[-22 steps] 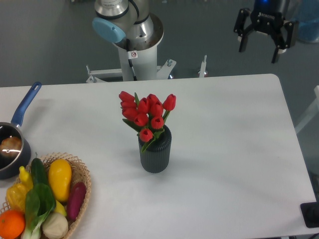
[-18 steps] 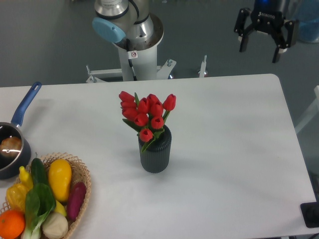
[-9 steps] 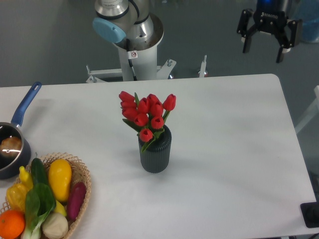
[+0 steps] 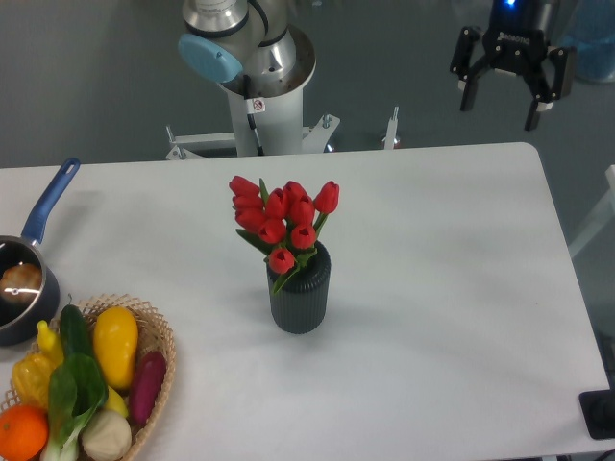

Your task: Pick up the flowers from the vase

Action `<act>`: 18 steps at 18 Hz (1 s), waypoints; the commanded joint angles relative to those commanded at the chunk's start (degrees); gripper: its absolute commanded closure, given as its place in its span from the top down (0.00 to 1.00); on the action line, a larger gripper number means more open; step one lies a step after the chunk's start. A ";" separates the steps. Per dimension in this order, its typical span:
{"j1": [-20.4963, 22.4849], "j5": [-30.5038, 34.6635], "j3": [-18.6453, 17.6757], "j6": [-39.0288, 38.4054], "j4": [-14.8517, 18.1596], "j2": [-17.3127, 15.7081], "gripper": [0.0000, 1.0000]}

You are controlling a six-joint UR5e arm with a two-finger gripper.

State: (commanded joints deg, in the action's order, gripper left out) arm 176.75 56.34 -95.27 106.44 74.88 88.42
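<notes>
I'm seeing the gripper point(image 4: 498, 108) hanging wide open and empty, high at far right, while the flowers point(image 4: 280, 224) are standing upright in the vase point(image 4: 299, 297), well down-left of it.

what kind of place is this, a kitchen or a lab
Most likely a robot lab set up like a kitchen: an arm base bolted behind a plain white table, with staged props, flowers in a vase and a produce basket.

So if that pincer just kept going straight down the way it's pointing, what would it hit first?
Probably the far right corner of the white table, or the floor just behind its edge; depth is unclear. The pincer, open, hangs well to the right of the flowers.
</notes>
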 joint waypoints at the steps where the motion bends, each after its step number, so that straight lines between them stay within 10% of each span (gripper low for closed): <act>1: -0.35 0.00 -0.09 0.00 0.00 0.61 1.00; 18: -3.69 -3.43 -2.64 -6.77 0.09 2.29 1.00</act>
State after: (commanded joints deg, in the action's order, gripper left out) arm 173.06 52.91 -97.91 99.67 74.97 90.70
